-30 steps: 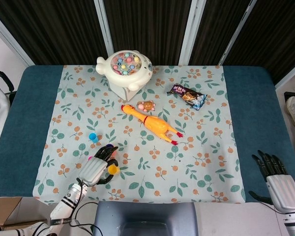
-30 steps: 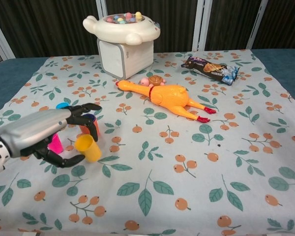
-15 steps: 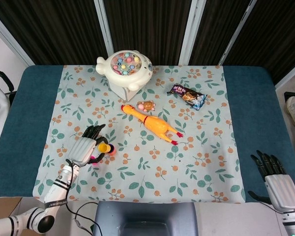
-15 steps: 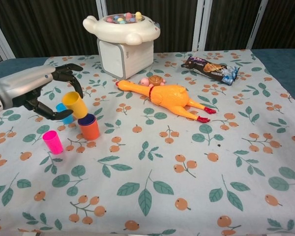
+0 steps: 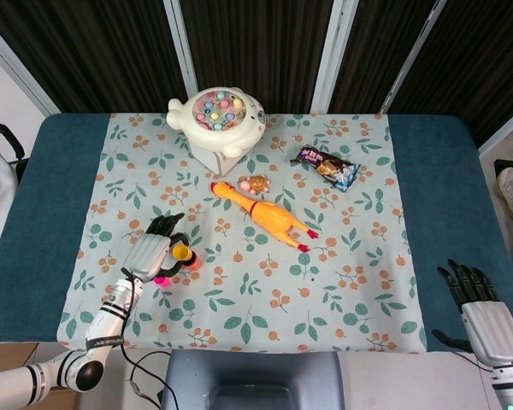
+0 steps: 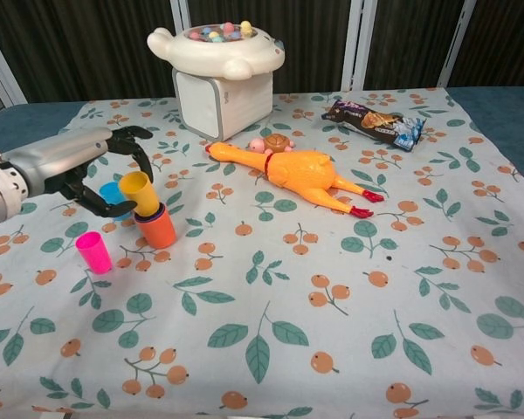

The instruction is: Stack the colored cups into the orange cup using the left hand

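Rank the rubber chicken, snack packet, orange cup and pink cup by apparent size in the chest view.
1. rubber chicken
2. snack packet
3. orange cup
4. pink cup

The packet lies farther from the camera, so its true size versus the cups is unsure.

Desk (image 5: 51, 188), blue top, w/ leaf-print cloth (image 5: 342, 282) over the middle. On cloth: orange cup (image 6: 158, 230), pink cup (image 6: 93, 251), blue cup (image 6: 113, 194), rubber chicken (image 6: 301, 171), snack pack (image 6: 372, 122), white toy on box (image 6: 217, 63).
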